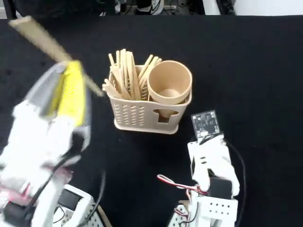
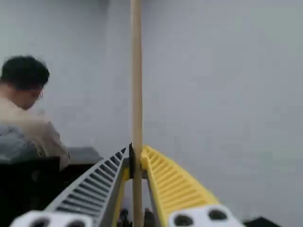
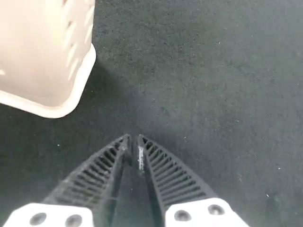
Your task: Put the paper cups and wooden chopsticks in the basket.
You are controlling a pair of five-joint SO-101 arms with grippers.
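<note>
Left gripper (image 2: 136, 160) pinching a wooden chopstick (image 2: 136, 71), basket (image 1: 142, 117) at its three o'clock holding paper cups (image 1: 169, 82), right gripper (image 3: 132, 143) pressed together.

Cups (image 1: 169, 84) beside chopsticks (image 1: 124, 71) in basket (image 1: 142, 117)

The basket (image 1: 142, 116) is cream, the surface (image 1: 255, 61) black. The left pincer (image 2: 136, 155) is ribbed, yellow and grey; its chopstick (image 2: 136, 71) is pale tan.

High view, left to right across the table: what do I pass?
Left tool gripping a raised chopstick → bundled chopsticks in the basket → paper cups in the same basket → right arm.
</note>
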